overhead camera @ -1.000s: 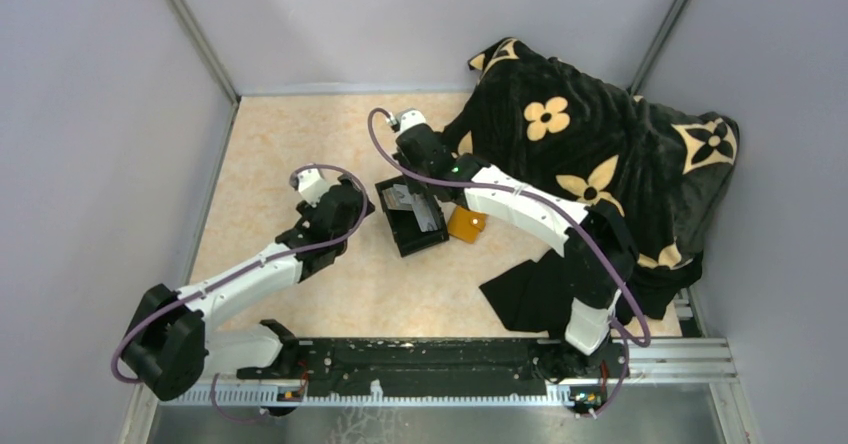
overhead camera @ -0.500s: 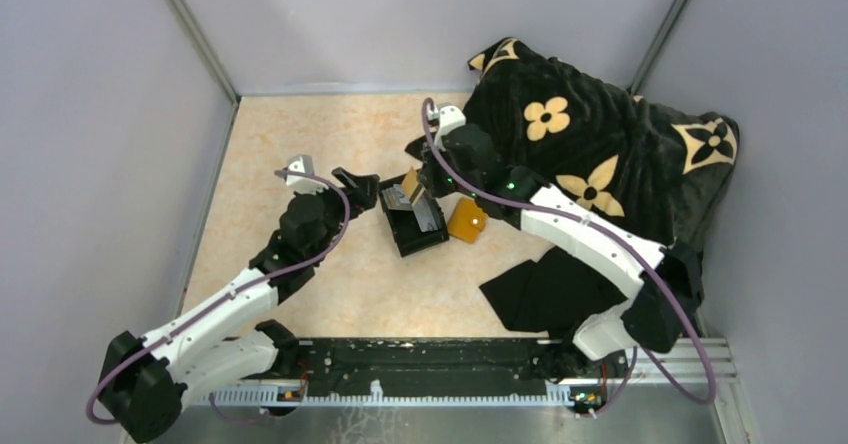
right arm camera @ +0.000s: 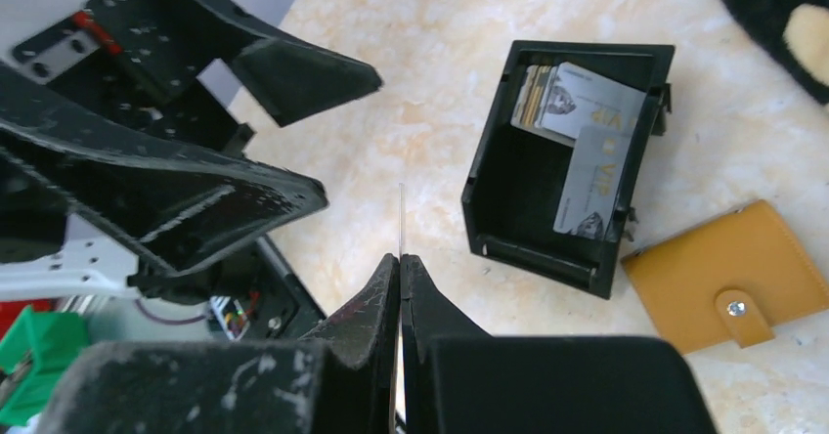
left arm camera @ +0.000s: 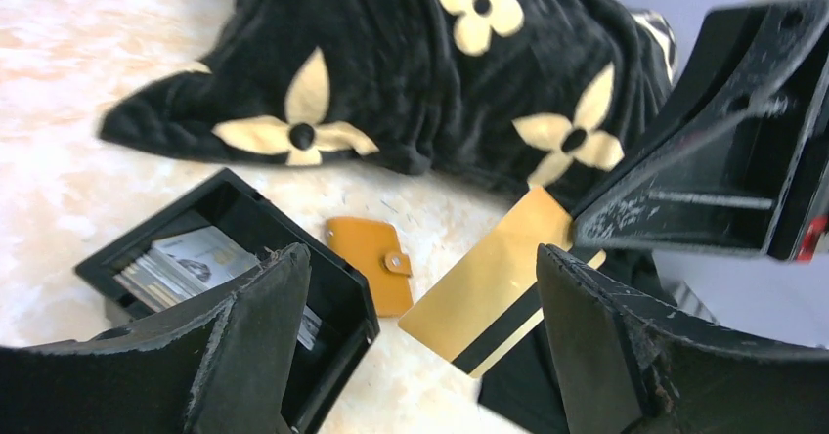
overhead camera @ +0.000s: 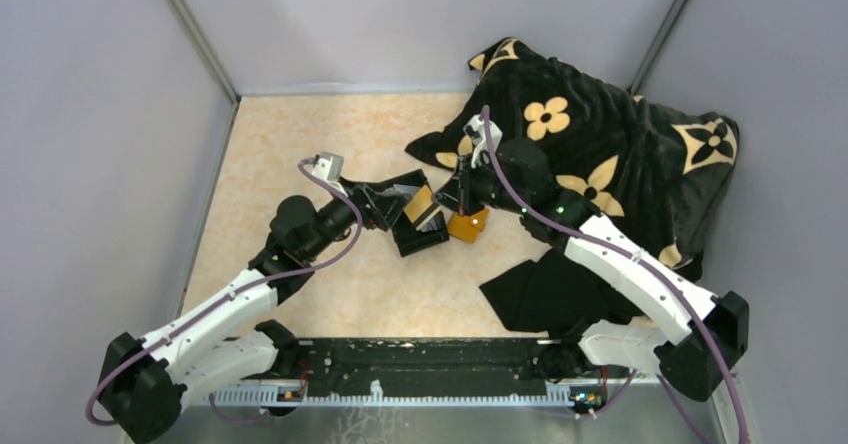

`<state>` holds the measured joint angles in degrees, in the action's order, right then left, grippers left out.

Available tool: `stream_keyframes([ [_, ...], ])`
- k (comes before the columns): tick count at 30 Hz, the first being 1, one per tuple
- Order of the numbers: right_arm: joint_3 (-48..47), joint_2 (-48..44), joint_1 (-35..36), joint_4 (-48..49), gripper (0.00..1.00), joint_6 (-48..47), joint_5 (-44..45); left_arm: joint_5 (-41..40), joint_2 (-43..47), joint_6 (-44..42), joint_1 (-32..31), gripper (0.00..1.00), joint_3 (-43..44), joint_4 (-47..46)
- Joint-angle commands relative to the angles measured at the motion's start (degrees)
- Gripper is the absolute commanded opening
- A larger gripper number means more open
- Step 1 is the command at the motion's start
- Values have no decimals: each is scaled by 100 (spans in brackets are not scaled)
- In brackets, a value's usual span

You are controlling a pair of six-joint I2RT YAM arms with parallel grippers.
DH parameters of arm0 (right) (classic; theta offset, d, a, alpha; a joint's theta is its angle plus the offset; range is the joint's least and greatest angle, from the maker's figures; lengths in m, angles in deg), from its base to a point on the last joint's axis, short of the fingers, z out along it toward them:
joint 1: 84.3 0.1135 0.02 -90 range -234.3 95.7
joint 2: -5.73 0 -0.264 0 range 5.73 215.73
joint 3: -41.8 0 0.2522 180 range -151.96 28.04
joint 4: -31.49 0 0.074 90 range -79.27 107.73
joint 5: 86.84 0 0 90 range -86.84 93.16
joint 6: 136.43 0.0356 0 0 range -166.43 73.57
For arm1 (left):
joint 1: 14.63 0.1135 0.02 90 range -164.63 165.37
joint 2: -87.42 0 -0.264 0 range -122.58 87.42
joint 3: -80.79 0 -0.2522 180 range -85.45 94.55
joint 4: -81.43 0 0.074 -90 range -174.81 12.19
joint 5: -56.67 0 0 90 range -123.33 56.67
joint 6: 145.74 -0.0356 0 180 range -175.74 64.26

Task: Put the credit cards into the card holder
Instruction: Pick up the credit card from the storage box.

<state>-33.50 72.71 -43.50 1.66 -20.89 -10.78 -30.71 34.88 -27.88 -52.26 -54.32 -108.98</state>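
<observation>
Left fingers [left arm camera: 244, 346] spread | right fingers [right arm camera: 364, 319] pinch golden card [left arm camera: 489, 292] | beige marbled tabletop [overhead camera: 290, 134] | grey walls [overhead camera: 100, 114]

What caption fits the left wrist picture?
Right fingers pinch a gold card near the open left fingers, card holder lying beyond.

Up comes the right gripper [overhead camera: 446, 200] from the black box [overhead camera: 428, 239], a golden card [overhead camera: 421, 202] now pinched in its fingers and carried clear. The left gripper [overhead camera: 398, 200] has reached across to meet the card, jaws wide.
</observation>
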Motion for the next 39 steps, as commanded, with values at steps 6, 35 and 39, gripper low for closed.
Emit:
stream_keyframes([
  [6,318,-602,-440,53,0,312,-1090,1691,-171,-416,-17,90,3,-119],
  [35,810,123,-1022,716,0,440,-2427,4109,-1340,-43,513,33,282,-499],
  [39,793,280,-1071,884,0,489,-2561,4482,-1583,38,575,27,359,-588],
])
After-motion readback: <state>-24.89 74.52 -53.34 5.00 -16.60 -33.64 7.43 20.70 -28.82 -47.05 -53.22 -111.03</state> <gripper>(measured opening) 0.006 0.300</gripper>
